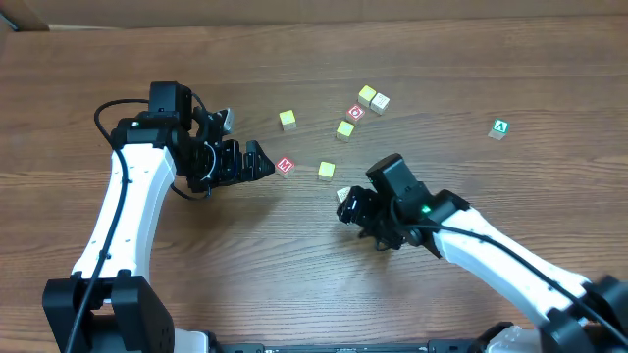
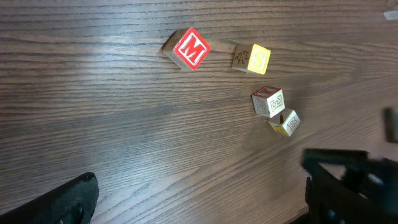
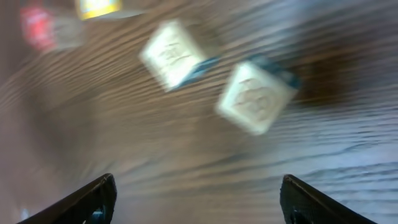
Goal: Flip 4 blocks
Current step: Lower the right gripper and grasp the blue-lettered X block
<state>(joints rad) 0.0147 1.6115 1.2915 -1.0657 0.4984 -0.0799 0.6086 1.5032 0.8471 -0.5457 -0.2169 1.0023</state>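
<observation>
While the right gripper (image 3: pixel 198 183) hangs low with its jaws spread and nothing between them, two pale blocks (image 3: pixel 255 96) lie just ahead, blurred. The left gripper (image 1: pixel 267 163), likewise wide and empty, points at the red M block (image 1: pixel 285 166), a yellow block (image 1: pixel 327 170) just beyond.

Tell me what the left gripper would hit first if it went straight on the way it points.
Probably the small wooden cube with the red M face, just ahead of the left gripper; exact alignment is unclear.

free: table (image 1: pixel 294 265) near edge | obstacle: blocks (image 1: pixel 345 128) scattered centre
</observation>
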